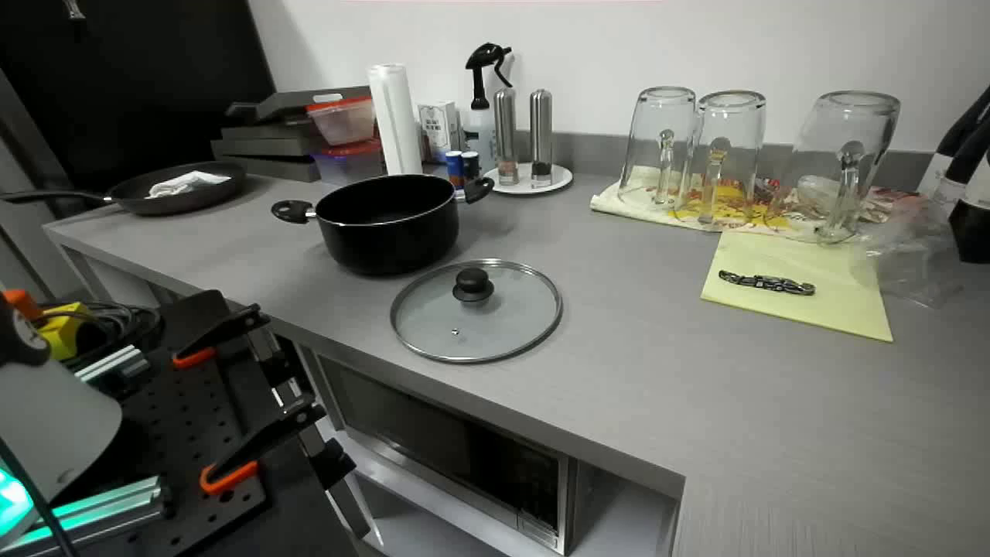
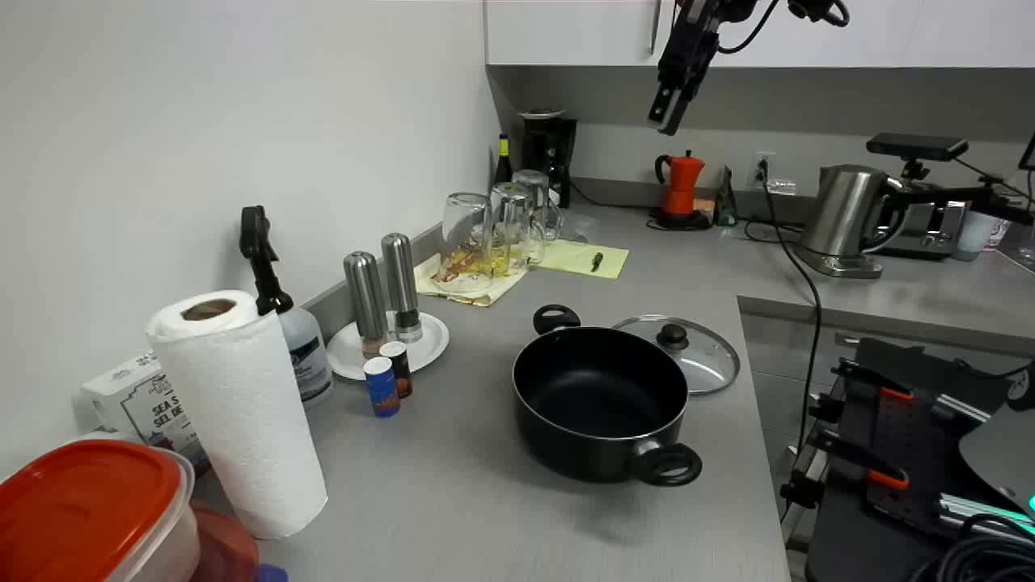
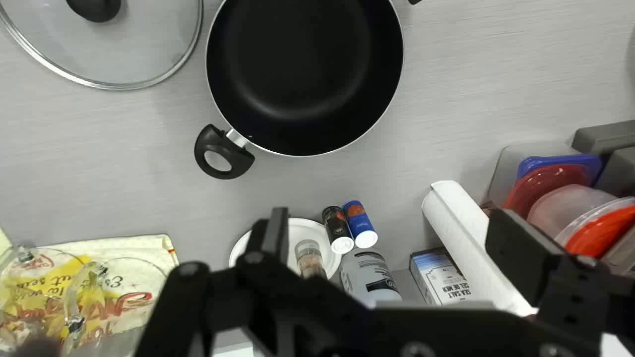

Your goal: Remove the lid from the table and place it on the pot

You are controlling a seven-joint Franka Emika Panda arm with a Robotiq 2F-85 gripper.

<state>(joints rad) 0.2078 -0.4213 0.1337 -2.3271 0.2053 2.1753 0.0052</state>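
The clear glass lid [image 1: 503,329] with a black knob lies flat on the grey table [image 1: 634,371], near its front edge. The black pot [image 1: 390,244] stands uncovered beside it; its inside looks empty. In an exterior view the lid [image 2: 711,368] is partly hidden behind the pot [image 2: 598,388]. In the wrist view the lid [image 3: 139,54] is cut off at top left and the pot [image 3: 305,74] at top centre. My gripper [image 3: 392,243] is open with nothing between its fingers. It hangs high above the table in an exterior view [image 2: 665,121], apart from lid and pot.
Behind the pot stand small shakers [image 2: 384,384], two steel mills on a white plate [image 2: 437,343], a spray bottle [image 2: 303,347] and a paper roll [image 2: 242,420]. Upturned glasses [image 1: 657,147] stand along the wall near a yellow sheet [image 1: 804,305]. A pan [image 1: 178,193] sits at the far end.
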